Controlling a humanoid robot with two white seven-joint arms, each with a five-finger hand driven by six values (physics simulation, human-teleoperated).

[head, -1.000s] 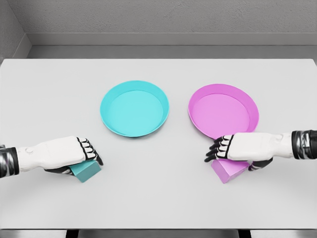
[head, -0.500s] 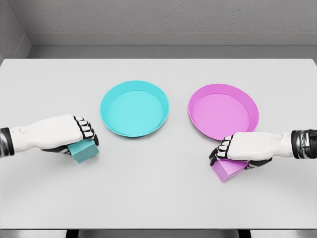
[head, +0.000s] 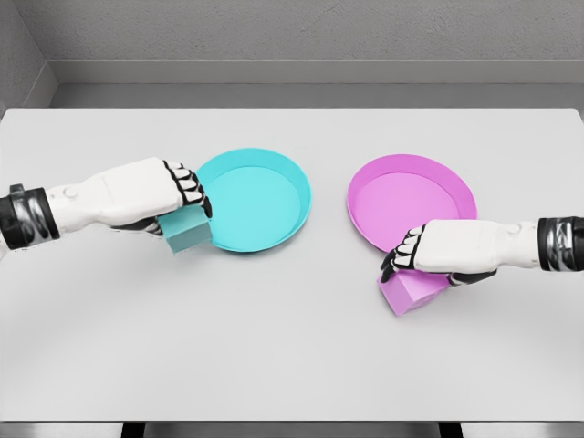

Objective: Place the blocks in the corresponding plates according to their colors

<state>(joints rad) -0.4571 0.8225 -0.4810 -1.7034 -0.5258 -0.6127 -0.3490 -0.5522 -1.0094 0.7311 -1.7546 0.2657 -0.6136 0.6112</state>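
On the white table (head: 292, 365), the left hand (head: 151, 196) grips the teal square block (head: 187, 230) beside the round teal plate (head: 251, 199). The right hand (head: 438, 260) grips the pink square block (head: 411, 294) beside the round pink plate (head: 411, 203), ready to match colors.

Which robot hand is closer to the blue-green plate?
Left. The left robot hand, holding the teal block, is at the teal plate's left rim. The right robot hand is far across, by the pink plate.
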